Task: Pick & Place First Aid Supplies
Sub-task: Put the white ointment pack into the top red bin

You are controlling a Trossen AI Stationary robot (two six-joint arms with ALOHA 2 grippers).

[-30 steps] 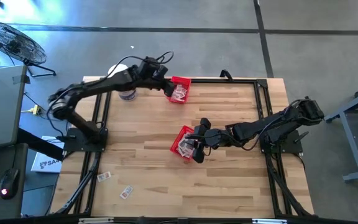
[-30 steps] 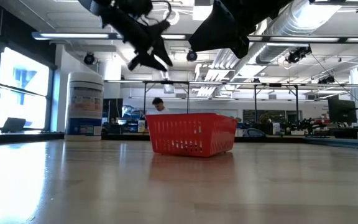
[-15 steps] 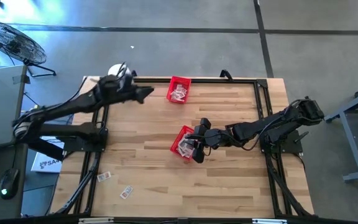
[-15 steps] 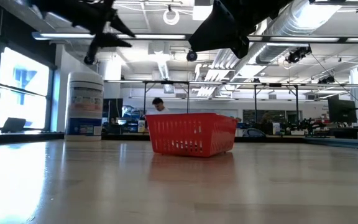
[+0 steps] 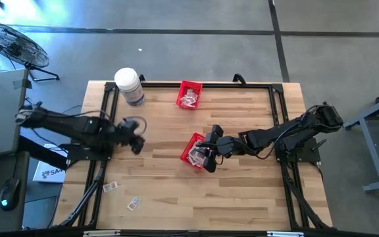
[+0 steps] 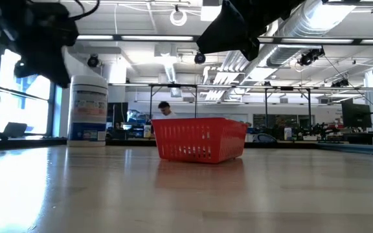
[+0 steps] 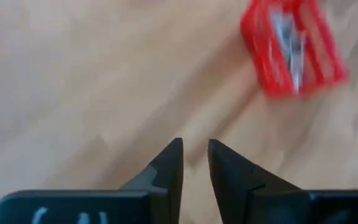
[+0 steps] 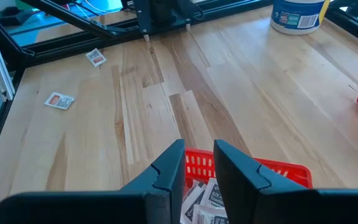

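Where the wooden table (image 5: 242,191) carries its stock, two red baskets stand: one basket (image 5: 189,95) near the far edge with packets (image 5: 189,100) inside, and a second basket (image 5: 194,150) near the middle, also holding packets (image 8: 205,202). The right gripper (image 5: 208,158) hangs directly over this middle basket, its fingers (image 8: 169,171) set a narrow gap apart with nothing between them; the packets lie just beneath the tips. The left gripper (image 5: 135,134) is over bare wood on the left part of the table, well apart from both baskets, fingers (image 7: 169,165) likewise close together with a thin slot between and nothing gripped; its own camera catches the middle basket (image 7: 293,50) off ahead, blurred. Two loose packets lie on the table near the front left: one (image 5: 110,187) by the frame rail, another (image 5: 133,203) just beyond it toward the front edge. A white jar (image 5: 129,86) with a label stands at the far left corner. On the floor outside the table: a fan (image 5: 13,45). Across the room behind the far basket (image 6: 199,139), a person (image 6: 166,109) is partly visible.
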